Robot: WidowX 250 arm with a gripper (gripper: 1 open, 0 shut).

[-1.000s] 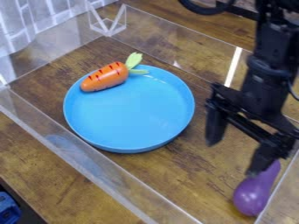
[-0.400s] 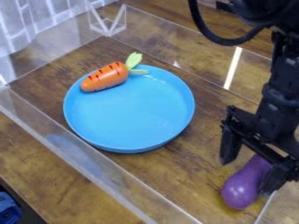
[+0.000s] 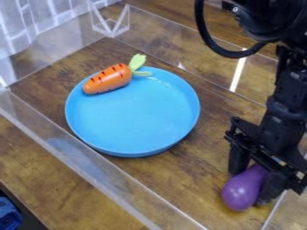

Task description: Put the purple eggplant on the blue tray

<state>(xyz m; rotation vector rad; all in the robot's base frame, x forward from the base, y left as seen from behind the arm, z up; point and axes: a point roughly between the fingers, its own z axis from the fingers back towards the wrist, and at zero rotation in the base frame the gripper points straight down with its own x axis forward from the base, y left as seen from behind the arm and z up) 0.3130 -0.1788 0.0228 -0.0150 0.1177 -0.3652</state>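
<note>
The purple eggplant (image 3: pixel 242 191) lies on the wooden table at the lower right, just right of the blue tray (image 3: pixel 142 115). My black gripper (image 3: pixel 261 178) points straight down over it, one finger on each side of its upper end. Only the eggplant's rounded lower part shows below the fingers, and I cannot make out whether the pads touch it. The tray is round, shallow-rimmed, and sits in the middle of the table.
An orange carrot (image 3: pixel 108 79) with a green top rests on the tray's far left rim. Clear plastic walls (image 3: pixel 84 166) box in the wooden table on all sides, one close to the gripper on the right.
My gripper has sunk lower and come down around the eggplant, which now shows less between the fingers. The tray and carrot have not moved.
</note>
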